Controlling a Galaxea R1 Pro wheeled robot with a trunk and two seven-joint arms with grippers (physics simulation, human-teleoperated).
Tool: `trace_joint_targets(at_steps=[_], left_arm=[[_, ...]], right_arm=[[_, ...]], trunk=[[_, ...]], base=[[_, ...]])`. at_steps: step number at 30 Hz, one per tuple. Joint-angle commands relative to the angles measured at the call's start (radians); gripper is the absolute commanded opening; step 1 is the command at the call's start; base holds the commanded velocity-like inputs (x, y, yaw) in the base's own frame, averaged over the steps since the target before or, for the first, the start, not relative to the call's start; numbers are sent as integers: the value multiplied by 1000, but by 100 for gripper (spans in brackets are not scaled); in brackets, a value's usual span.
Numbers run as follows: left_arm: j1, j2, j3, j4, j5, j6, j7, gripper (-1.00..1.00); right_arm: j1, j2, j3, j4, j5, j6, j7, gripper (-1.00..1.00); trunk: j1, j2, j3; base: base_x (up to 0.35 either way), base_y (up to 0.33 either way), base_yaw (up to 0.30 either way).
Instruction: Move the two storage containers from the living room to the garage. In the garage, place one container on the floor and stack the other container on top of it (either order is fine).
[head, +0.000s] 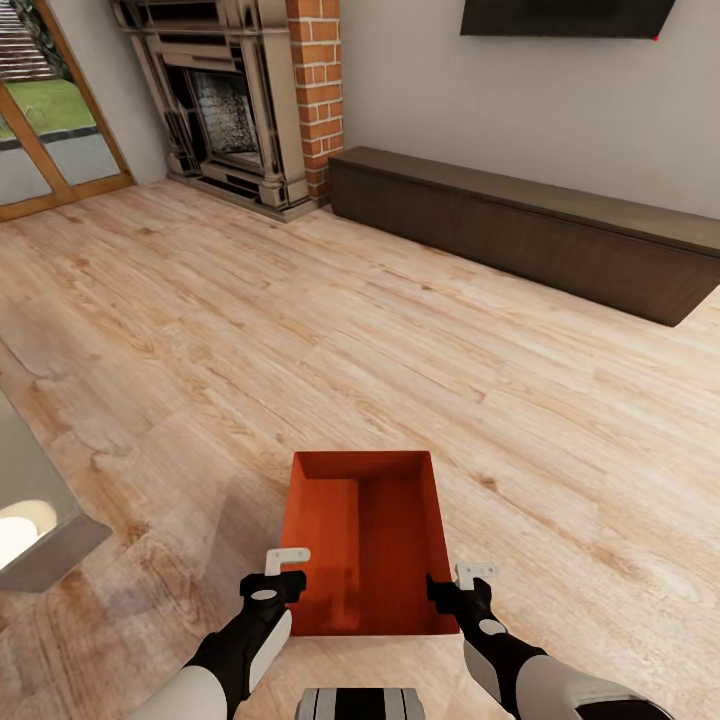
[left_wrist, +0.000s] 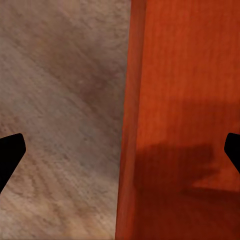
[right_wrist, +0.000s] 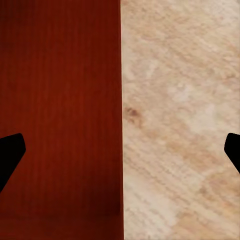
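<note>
One red-orange storage container (head: 365, 540) sits low in front of me over the light wood plank floor (head: 300, 330) of the living room, its open top facing up. My left gripper (head: 292, 578) straddles the near end of its left wall. In the left wrist view the left gripper (left_wrist: 120, 155) is open, its dark fingertips (left_wrist: 10, 155) far apart on either side of the thin wall (left_wrist: 127, 150). My right gripper (head: 452, 588) straddles the right wall the same way, and the right wrist view shows the right gripper (right_wrist: 120, 155) open. The garage is out of view.
A red-brick fireplace (head: 315, 90) stands at the back, with a long dark low cabinet (head: 530, 225) under a black wall TV (head: 560, 15) to its right. A glass door (head: 50, 130) is at far left. A grey table corner (head: 40, 540) juts in at left.
</note>
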Motion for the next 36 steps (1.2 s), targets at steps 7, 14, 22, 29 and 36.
trace_joint_targets(at_steps=[7, 14, 22, 29, 36], left_arm=[[0, 2, -8, -2, 10, 5, 8, 100], [0, 2, -9, 1, 10, 4, 8, 100], [0, 3, -9, -2, 10, 4, 8, 100], [0, 3, -8, 0, 10, 4, 8, 100], [0, 1, -8, 5, 10, 5, 8, 100]], right_arm=[[-1, 0, 5, 1, -2, -3, -5, 100], [-1, 0, 5, 1, -2, -3, -5, 100], [-1, 0, 5, 1, -2, -3, -5, 100], [-1, 0, 5, 1, -2, -3, -5, 100], [-1, -1, 5, 1, -2, -3, -5, 100]], trunk=[[0, 0, -1], [0, 0, -1], [0, 0, -1], [0, 0, -1], [0, 0, -1]], base=[[0, 0, 0], [79, 0, 0], [148, 0, 0], [22, 0, 0], [1, 0, 0]])
